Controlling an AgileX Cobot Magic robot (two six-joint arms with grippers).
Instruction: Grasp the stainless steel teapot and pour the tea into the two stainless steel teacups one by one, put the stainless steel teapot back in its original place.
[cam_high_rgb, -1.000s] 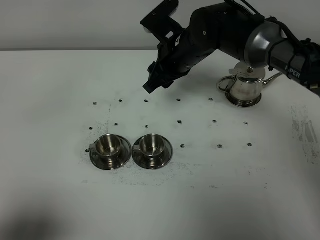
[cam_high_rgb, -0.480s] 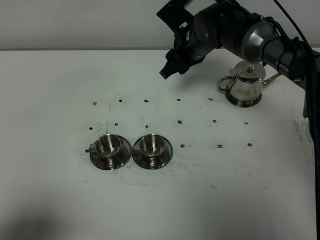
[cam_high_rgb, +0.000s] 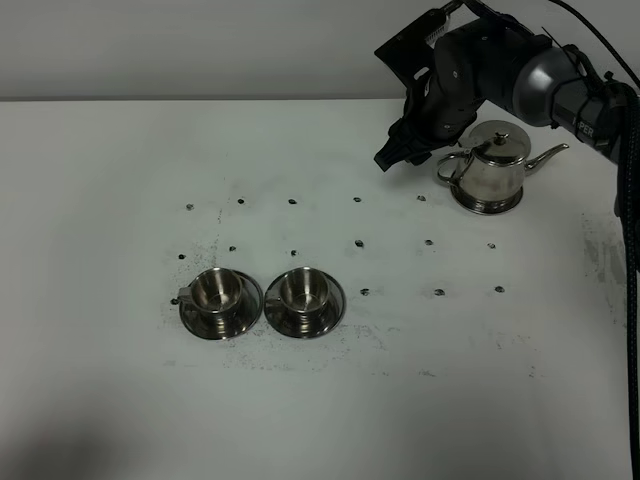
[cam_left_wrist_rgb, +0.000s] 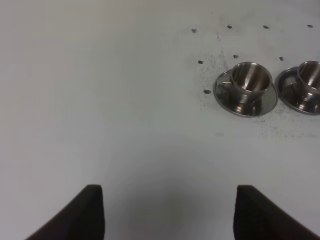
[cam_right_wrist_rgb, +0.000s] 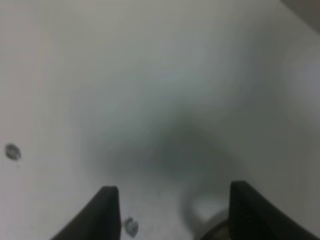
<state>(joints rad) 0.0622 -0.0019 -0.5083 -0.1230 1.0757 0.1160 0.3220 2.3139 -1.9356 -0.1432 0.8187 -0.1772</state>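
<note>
The stainless steel teapot (cam_high_rgb: 492, 172) stands upright at the back right of the table, spout to the right and loop handle to the left. The two stainless steel teacups (cam_high_rgb: 220, 291) (cam_high_rgb: 303, 289) sit side by side on saucers at front left; they also show in the left wrist view (cam_left_wrist_rgb: 251, 78) (cam_left_wrist_rgb: 311, 75). No tea shows. My right gripper (cam_high_rgb: 388, 158) hangs open just left of the teapot's handle; its blurred wrist view (cam_right_wrist_rgb: 175, 215) shows a curved steel edge between the jaws. My left gripper (cam_left_wrist_rgb: 170, 215) is open and empty, left of the cups.
The white table (cam_high_rgb: 120, 380) carries rows of small dark marks (cam_high_rgb: 358, 243) between the cups and the teapot. The right arm's dark body (cam_high_rgb: 480, 70) reaches over the table's back edge above the teapot.
My right arm has swung to the right and back, from above the table's middle to just beside the teapot's handle. The teapot and cups have not moved.
</note>
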